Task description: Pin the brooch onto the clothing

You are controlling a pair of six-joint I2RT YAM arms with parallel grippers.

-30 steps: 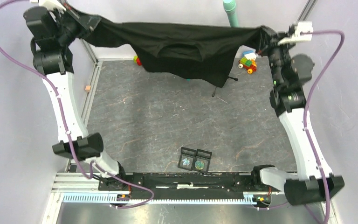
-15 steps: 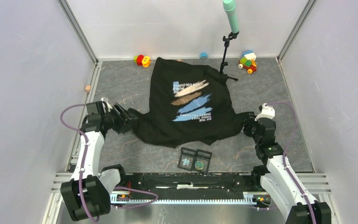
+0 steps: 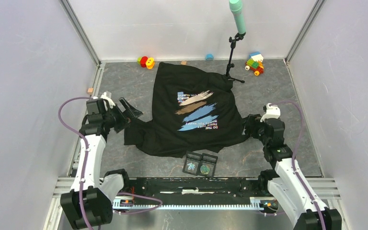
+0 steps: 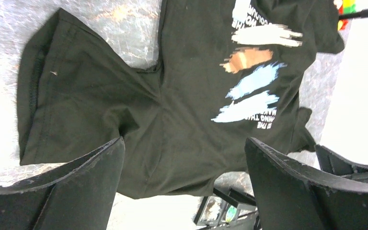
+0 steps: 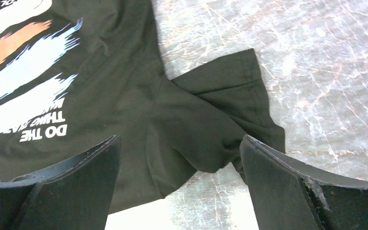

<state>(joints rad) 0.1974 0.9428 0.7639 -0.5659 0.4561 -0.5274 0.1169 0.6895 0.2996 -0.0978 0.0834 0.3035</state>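
Holds the left fingers (image 4: 76, 191) wide apart, clamped on nothing, with the tips off the cloth. Just ahead of that pair's left finger: one short sleeve of the black T-shirt (image 4: 172, 96), flat on the grey marbled table (image 4: 100, 24). Ahead of the gap and toward the right finger: the chest print, with white, tan and blue brush strokes over white lettering. Close inside the right finger's tip: the two brooch boxes (image 4: 218, 213), blurred there.

Holds the right fingers (image 5: 306, 191) wide apart as well, gripping nothing. Ahead of the gap, toward the right finger: the other sleeve, rumpled and partly folded on itself. Ahead of the left finger: the lettering and the blue strokes. Past the sleeve: bare table.

From above, shows the T-shirt spread print up between the two pairs of fingers, one sleeve toward each. Nearer the arm bases than either pair, just beside the shirt's near edge: the open boxes, a pale blue star-shaped brooch (image 3: 190, 166) in one and a round greenish one (image 3: 205, 168) in the other. Far beyond the shirt: a teal-topped stand (image 3: 237, 19), a toy vehicle of coloured blocks (image 3: 254, 63) and a red and yellow toy (image 3: 146, 61).
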